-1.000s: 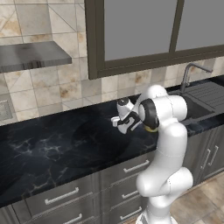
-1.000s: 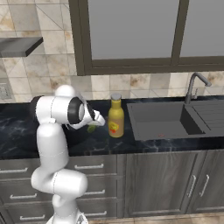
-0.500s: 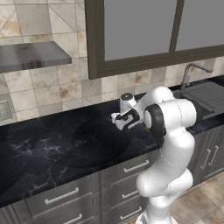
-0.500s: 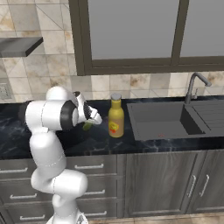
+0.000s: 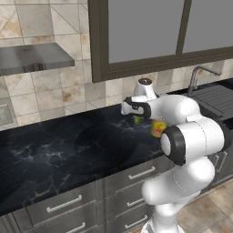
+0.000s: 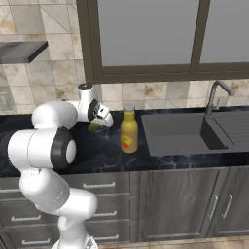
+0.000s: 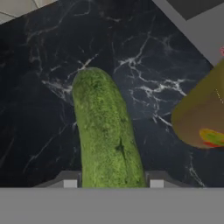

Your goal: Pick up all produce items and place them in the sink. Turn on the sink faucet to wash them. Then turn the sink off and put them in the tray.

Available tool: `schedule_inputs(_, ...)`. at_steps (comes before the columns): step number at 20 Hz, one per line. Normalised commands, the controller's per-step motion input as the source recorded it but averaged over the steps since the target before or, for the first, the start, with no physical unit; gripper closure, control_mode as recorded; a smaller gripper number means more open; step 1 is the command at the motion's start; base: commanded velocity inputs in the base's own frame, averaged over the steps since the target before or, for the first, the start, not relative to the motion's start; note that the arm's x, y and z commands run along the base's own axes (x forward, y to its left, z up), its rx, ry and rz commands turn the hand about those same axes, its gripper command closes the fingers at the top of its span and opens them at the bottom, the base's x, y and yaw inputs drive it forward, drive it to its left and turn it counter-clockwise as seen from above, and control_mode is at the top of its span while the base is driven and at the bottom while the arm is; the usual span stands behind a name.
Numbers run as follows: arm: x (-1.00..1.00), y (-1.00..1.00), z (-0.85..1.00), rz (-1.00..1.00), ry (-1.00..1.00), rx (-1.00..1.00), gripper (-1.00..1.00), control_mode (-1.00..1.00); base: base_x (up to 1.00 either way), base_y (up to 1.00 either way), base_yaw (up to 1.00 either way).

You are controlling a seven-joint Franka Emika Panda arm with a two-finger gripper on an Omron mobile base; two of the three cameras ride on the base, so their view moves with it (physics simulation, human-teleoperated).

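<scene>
the fingers (image 7: 109,183) sit partly closed around the cucumber (image 7: 106,135) on the table (image 7: 39,127); an off-centre squeeze could roll it toward the bottle (image 7: 202,118).

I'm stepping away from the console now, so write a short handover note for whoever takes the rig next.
Claw: jaws stand on either side of the cucumber, its fingertips beside the near end; they grip it.
Cucumber: held above the black counter, left of the yellow bottle in the right base view.
Sink: basin holds no produce; faucet stands behind it, with no water visible.
Done: cucumber lifted in the claw.
Left: move the produce to the sink, wash it, turn the water off, put it in the tray.
</scene>
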Motion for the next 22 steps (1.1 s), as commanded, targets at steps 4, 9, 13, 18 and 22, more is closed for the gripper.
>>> schedule_inputs(4,-0.57,0.04,0.64,0.0,0.0,0.0,1.0,-1.0,0.0,0.0,0.0)
schedule_inputs(9,-0.68,0.0,0.26,0.01,0.0,0.0,1.0,-1.0,0.0,0.0,0.0)
schedule_inputs(13,-0.42,0.03,0.17,0.02,0.0,-0.01,1.0,-1.0,0.0,0.0,0.0)
schedule_inputs(18,-0.15,0.03,0.0,0.0,-0.01,-0.01,1.0,-1.0,0.0,0.0,0.0)
schedule_inputs(22,-0.61,0.0,-0.06,0.0,-0.13,0.0,1.0,-1.0,0.0,0.0,0.0)
